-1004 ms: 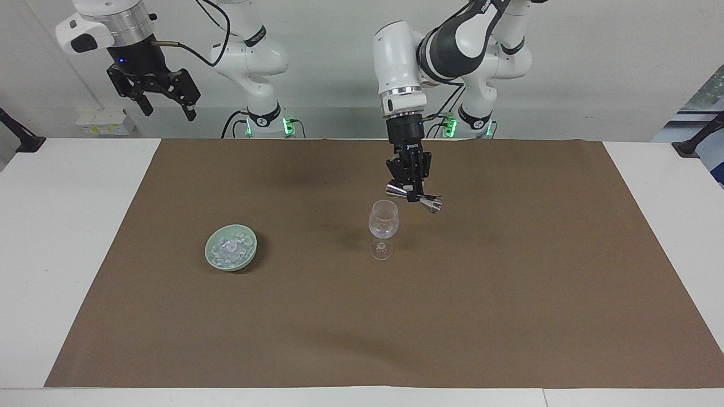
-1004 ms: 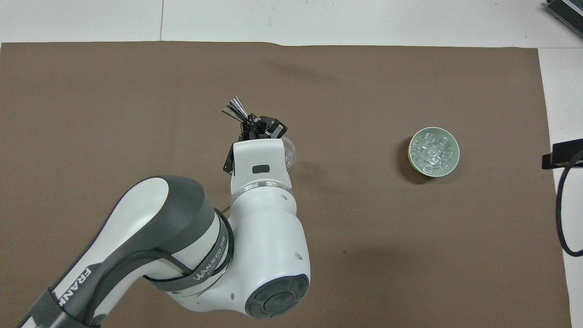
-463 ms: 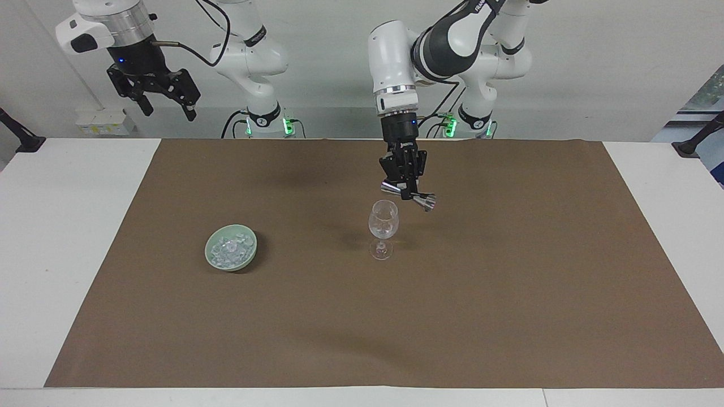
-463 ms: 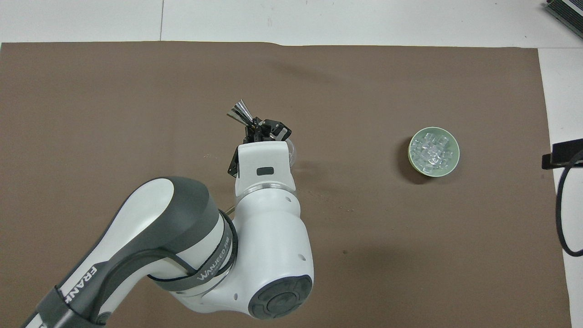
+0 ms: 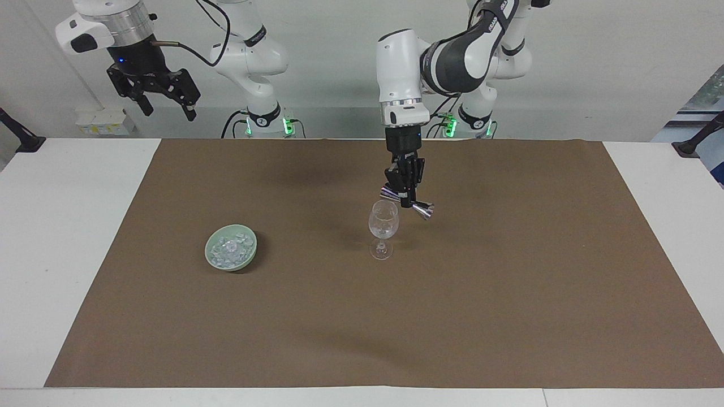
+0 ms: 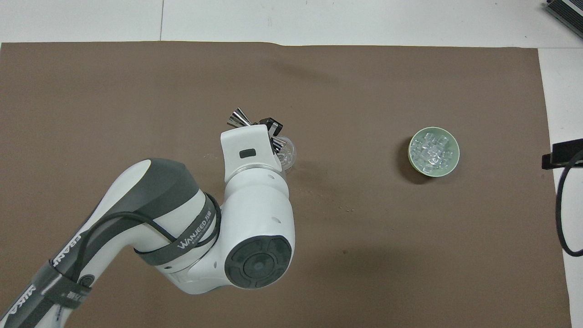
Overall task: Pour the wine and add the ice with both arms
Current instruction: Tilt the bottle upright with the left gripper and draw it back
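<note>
My left gripper (image 5: 405,195) is shut on a steel double-cone jigger (image 5: 408,202) and holds it slanted just over the rim of the clear stemmed glass (image 5: 383,226), which stands mid-mat. In the overhead view my wrist covers part of the glass (image 6: 288,152), and the jigger (image 6: 237,118) sticks out past it. Wine is hidden from me: I cannot see into the jigger. The ice (image 5: 229,247) fills a pale green bowl (image 5: 210,253) toward the right arm's end of the table, and the overhead view shows the ice (image 6: 432,150) and the bowl (image 6: 412,160) too. My right gripper (image 5: 168,108) waits open, high up.
A brown mat (image 5: 509,294) covers most of the white table (image 5: 56,254). The left arm's elbow and forearm (image 6: 182,237) block much of the mat nearest the robots in the overhead view.
My left arm swung its elbow and straightened its wrist, shifting the jigger slightly closer over the glass rim. The right arm, glass and bowl stayed put.
</note>
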